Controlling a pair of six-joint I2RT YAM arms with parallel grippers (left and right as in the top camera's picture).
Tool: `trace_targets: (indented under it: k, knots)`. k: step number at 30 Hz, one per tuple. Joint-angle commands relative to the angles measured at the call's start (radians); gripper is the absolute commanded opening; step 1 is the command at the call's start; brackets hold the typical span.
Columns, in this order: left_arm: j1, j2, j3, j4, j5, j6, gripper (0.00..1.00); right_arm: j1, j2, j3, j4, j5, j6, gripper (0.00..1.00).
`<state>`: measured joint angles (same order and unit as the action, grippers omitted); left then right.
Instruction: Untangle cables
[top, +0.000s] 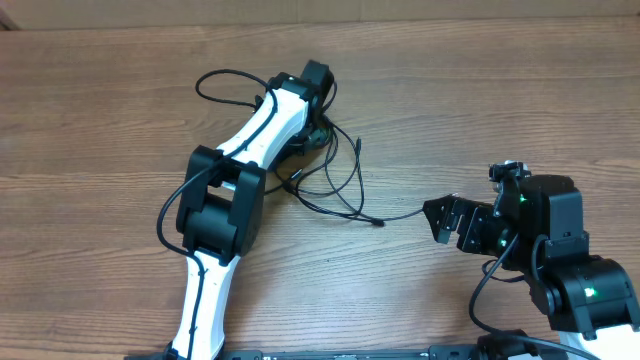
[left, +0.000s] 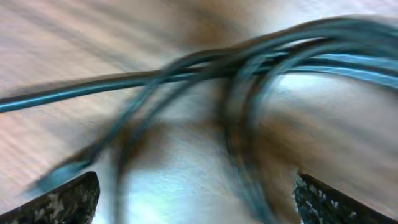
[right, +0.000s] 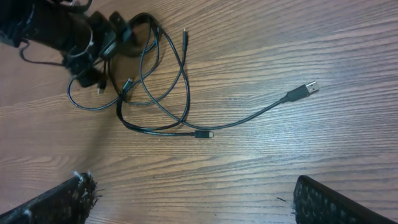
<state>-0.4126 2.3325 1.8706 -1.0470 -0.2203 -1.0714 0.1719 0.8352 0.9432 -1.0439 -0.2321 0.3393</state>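
The thin black cables (top: 345, 214) lie in overlapping loops on the brown wood-grain tabletop (top: 520, 90). Most of the loops are bunched together, and one free strand ending in a silvery flat plug (right: 310, 88) runs out clear of the bunch.

The step in hand is judged to be a first grasp on the tangle. A single strand should be picked at the edge of the bunch rather than several at once. It should then be drawn away slowly along its own line, so that crossings are loosened and not tightened.

The left hand (top: 316, 95) is held low, right over the bunch, at the end of a far-stretched arm. In its wrist view its fingers (left: 62, 199) are spread wide with nothing pinched, and blurred strands are seen close ahead. The right hand (top: 440, 218) is held well apart from the bunch, likewise spread open and empty, and is turned toward it.
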Motion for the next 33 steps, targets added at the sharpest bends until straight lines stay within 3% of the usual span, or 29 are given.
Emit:
trace_targets:
  k: [1, 8, 17, 20, 22, 26, 27, 30, 33]
  knots:
    - [-0.016, 0.018, -0.003, 0.066, 0.138, -0.037, 1.0, 0.001, -0.002, 0.006, 0.002, -0.005, -0.007, 1.0]
    - [-0.085, 0.018, -0.003, 0.09, 0.072, -0.097, 0.97, 0.001, 0.045, 0.006, -0.004, -0.005, -0.007, 1.0]
    - [-0.051, 0.019, -0.045, 0.075, 0.083, -0.108, 0.93, 0.001, 0.064, 0.006, -0.018, -0.016, -0.007, 0.96]
    - [-0.039, 0.019, -0.084, 0.075, 0.115, -0.142, 0.75, 0.001, 0.064, 0.006, -0.018, -0.017, -0.007, 0.97]
    - [-0.034, 0.019, -0.107, 0.076, 0.117, -0.167, 0.74, 0.001, 0.064, 0.006, -0.02, -0.029, -0.007, 0.96]
    - [-0.033, 0.019, -0.144, 0.078, 0.116, -0.167, 0.46, 0.001, 0.064, 0.006, -0.022, -0.04, -0.007, 0.95]
    - [-0.033, 0.019, -0.149, 0.074, 0.116, -0.167, 0.26, 0.001, 0.064, 0.006, -0.023, -0.04, -0.008, 0.95]
    - [-0.033, 0.019, -0.15, 0.061, 0.11, -0.166, 0.04, 0.001, 0.064, 0.006, -0.031, -0.04, -0.008, 0.93]
    - [-0.033, 0.019, -0.149, 0.043, 0.091, -0.163, 0.04, 0.001, 0.064, 0.006, -0.043, -0.039, -0.008, 0.92]
